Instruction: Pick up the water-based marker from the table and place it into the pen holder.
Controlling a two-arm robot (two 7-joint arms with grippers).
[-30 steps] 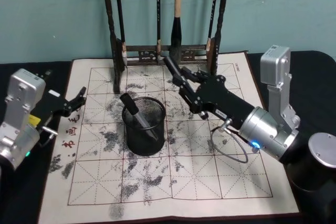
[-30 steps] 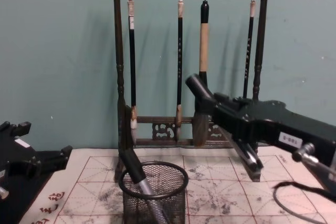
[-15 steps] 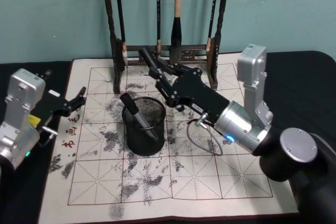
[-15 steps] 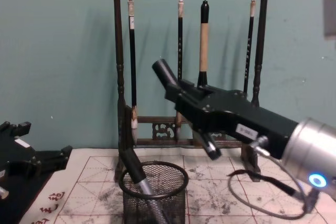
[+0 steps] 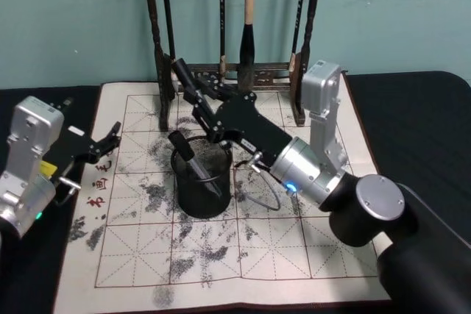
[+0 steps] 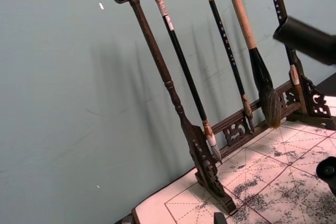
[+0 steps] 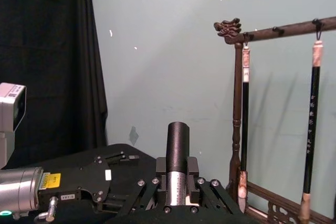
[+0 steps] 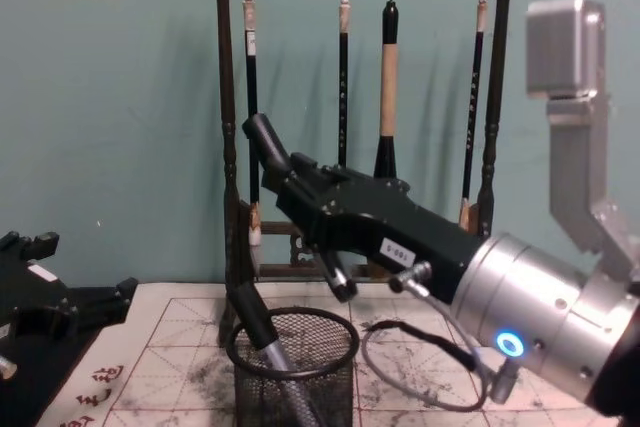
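Note:
My right gripper (image 5: 208,110) is shut on the water-based marker (image 5: 185,77), a silver pen with a black cap. In the chest view the marker (image 8: 268,143) tilts up and to the left, held in the air above the pen holder (image 8: 291,359). The right gripper (image 8: 303,185) hovers clear of the rim. The pen holder (image 5: 201,179) is a black mesh cup on the mat. Another black-capped pen (image 5: 187,154) leans inside it. In the right wrist view the marker (image 7: 177,148) stands between the fingers of the right gripper (image 7: 177,195). My left gripper (image 5: 107,140) rests open at the mat's left edge.
A tall dark wooden rack (image 5: 157,42) hung with brushes (image 8: 387,77) stands at the back of the ink-stained practice mat (image 5: 243,255), just behind the holder. Black cloth (image 5: 412,108) covers the table around the mat. A cable loop (image 5: 266,195) hangs under the right wrist.
My right arm has swung left with the marker, from right of the holder to above its back rim. The left arm and the holder have not moved.

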